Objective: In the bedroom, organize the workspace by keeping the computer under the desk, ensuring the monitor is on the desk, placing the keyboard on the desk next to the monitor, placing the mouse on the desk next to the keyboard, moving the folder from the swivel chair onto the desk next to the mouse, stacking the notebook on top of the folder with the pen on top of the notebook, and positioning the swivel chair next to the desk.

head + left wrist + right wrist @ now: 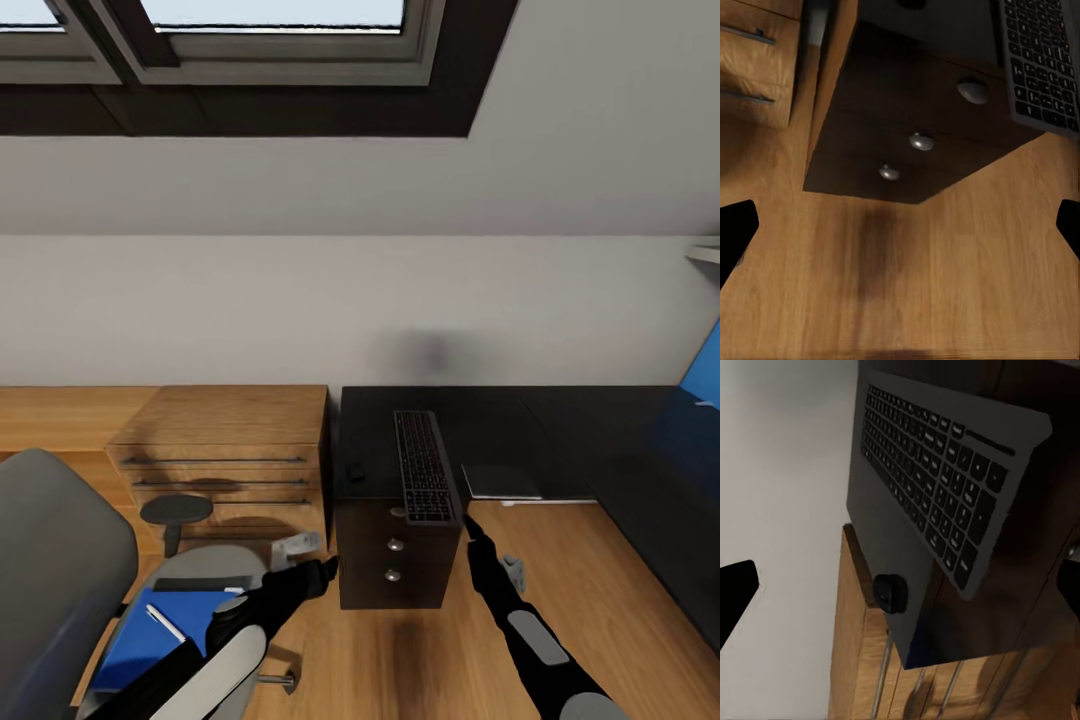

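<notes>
Dark-grey keyboard (424, 466) overhangs the black table (500, 430) beside the mouse (355, 471); both arms' fingers (736, 229) (735, 589) spread open; blue folder (160, 630) on the swivel chair (60, 570).

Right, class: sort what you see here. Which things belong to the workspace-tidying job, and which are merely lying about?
Belong to the job:
desk
keyboard
mouse
folder
pen
swivel chair

Just lying about:
oak drawer unit
dark cabinet with round knobs
skylight
</notes>
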Robot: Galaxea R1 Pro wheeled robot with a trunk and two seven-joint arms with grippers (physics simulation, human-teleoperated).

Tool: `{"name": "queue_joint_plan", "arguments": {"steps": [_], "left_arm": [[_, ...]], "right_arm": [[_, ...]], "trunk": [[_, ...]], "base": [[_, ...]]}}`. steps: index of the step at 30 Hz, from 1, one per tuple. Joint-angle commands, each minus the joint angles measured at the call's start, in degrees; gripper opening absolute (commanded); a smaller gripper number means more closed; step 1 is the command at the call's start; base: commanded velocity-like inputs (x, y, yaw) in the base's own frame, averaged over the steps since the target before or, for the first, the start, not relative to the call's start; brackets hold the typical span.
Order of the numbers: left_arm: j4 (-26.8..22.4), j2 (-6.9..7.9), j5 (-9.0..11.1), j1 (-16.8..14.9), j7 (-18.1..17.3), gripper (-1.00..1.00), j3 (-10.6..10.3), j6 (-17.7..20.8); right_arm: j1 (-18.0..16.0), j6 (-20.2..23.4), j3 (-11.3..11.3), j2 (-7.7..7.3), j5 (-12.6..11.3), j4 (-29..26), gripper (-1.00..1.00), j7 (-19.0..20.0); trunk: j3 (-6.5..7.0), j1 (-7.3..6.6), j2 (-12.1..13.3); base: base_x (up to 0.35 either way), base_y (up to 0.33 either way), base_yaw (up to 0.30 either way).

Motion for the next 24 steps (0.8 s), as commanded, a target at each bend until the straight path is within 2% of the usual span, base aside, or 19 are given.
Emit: {"name": "queue_joint_plan", "arguments": {"steps": [1, 3, 4, 5, 8, 9, 24], "left_arm": [[-0.45, 0.09, 0.22, -0.08, 0.41, 1.00, -0.45, 0.09], [-2.92, 0.62, 0.56, -0.08, 0.63, 1.00, -1.48, 0.09], [-6.51, 2.16, 2.48, -0.08, 1.89, 1.00, -3.07, 0.09], [-8.13, 2.98, 3.86, -0.08, 2.67, 1.00, -4.00, 0.06], [-10.00, 4.06, 5.84, -0.04, 3.64, 1.00, -4.99, 0.04], [-11.57, 5.14, 8.01, -0.05, 4.59, 1.00, -5.87, 0.01], [-11.31, 4.96, 8.56, -0.05, 5.06, 1.00, -6.17, 0.01]], "right_arm": [[-0.04, 0.40, 0.01, -0.01, -0.69, -0.28, 1.00, 0.34], [-0.04, 1.63, 0.10, -0.07, -0.90, -1.50, 1.00, 0.52], [-0.04, 3.12, 0.13, -0.16, -0.98, -2.15, 1.00, 0.60], [-0.04, 3.64, 0.14, -0.17, -1.00, -2.31, 1.00, 0.61], [-0.01, 4.09, 0.15, -0.16, -1.02, -2.46, 1.00, 0.62], [0.03, 4.37, 0.15, -0.06, -1.00, -2.58, 1.00, 0.63], [0.03, 4.55, 0.15, -0.03, -1.05, -2.51, 1.00, 0.63]], "trunk": [[-0.27, 0.24, -0.49], [-0.63, 0.68, -1.30], [-0.81, 0.90, -1.70], [-0.99, 1.12, -2.10], [-1.53, 1.78, -3.30], [-1.71, 2.00, -3.70], [-4.40, 5.29, -9.72]], "base": [[0.000, 0.000, 0.000], [0.000, 0.000, 0.000], [0.000, 0.000, 0.000], [0.000, 0.000, 0.000], [0.000, 0.000, 0.000], [0.000, 0.000, 0.000], [0.000, 0.000, 0.000]]}}
